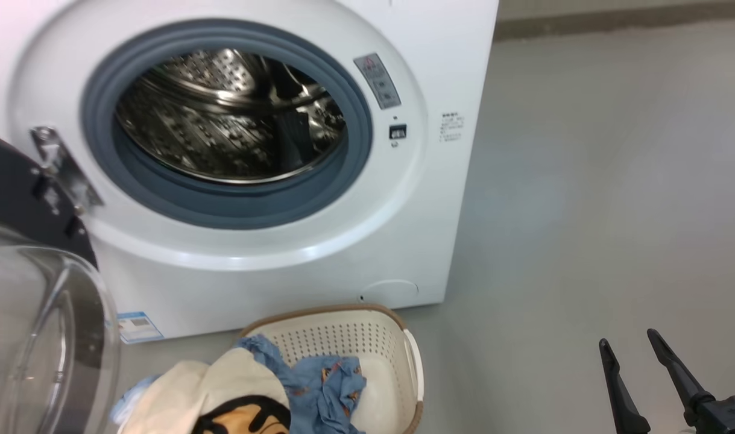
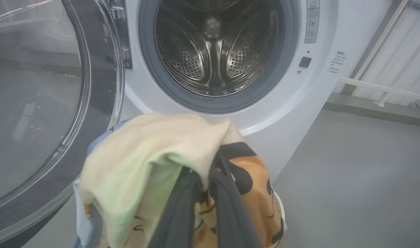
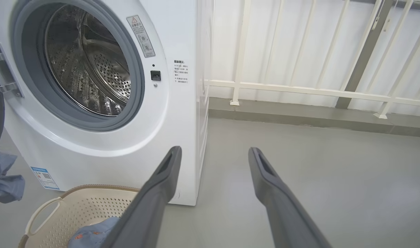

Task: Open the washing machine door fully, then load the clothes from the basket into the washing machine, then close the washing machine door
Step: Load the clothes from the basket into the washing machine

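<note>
The washing machine [image 1: 367, 253] stands with its steel drum [image 1: 231, 117] exposed and nothing inside it. The washing machine door [image 1: 23, 283] is swung wide to the left, its glass bowl toward me. My left gripper [image 2: 208, 169] is shut on the clothes: a cream piece with a black-and-orange face [image 2: 154, 151], held up in front of the drum opening [image 2: 216, 48], with light blue fabric trailing below. The basket [image 1: 397, 337] sits on the floor before the machine with a blue garment [image 1: 325, 386] inside. Off to the right over bare floor, my right gripper [image 3: 213, 153] is open.
A white railing [image 3: 299, 89] on a low grey ledge [image 3: 299, 119] runs behind and right of the machine. Grey floor [image 1: 584, 211] stretches to the right. The open door [image 2: 41, 103] takes up the space left of the drum.
</note>
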`<state>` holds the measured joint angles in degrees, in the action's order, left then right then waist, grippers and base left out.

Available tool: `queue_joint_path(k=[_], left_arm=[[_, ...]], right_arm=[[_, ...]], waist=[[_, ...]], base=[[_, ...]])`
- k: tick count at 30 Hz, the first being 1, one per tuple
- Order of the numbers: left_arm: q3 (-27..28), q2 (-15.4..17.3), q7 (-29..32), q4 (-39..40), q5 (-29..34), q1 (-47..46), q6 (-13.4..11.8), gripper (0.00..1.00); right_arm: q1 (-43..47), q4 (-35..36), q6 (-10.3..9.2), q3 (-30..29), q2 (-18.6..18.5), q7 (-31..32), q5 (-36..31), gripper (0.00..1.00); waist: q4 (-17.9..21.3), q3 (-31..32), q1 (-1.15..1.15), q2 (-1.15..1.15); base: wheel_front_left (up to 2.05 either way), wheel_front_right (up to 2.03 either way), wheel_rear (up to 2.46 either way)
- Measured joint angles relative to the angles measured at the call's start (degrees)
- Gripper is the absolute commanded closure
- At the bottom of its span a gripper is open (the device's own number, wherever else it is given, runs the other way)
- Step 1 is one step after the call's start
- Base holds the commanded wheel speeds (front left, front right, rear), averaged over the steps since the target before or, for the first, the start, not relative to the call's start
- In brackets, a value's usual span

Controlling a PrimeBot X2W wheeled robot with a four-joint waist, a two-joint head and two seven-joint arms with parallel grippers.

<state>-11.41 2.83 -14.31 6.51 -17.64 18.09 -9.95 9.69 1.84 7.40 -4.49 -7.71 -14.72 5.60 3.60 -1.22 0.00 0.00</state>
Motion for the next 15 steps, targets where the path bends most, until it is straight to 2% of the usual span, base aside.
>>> queue_joint_path(k=[7, 15], left_arm=[[2.16, 0.07, 0.00, 1.56, 2.21, 4.32, 0.22, 1.00], [2.56, 0.10, 0.00, 3.70, 2.23, 4.33, 0.73, 1.00]], right_arm=[[1.30, 0.45, 0.00, -0.32, 0.48, 0.00, -0.18, 0.00], [1.46, 0.93, 0.00, -0.34, 0.32, 0.00, -0.41, 0.00]], waist=[[-1.99, 3.53, 0.00, 0.00], [-2.57, 3.77, 0.00, 0.00]], base=[[0.00, 0.00, 0.00], [0.00, 0.00, 0.00]])
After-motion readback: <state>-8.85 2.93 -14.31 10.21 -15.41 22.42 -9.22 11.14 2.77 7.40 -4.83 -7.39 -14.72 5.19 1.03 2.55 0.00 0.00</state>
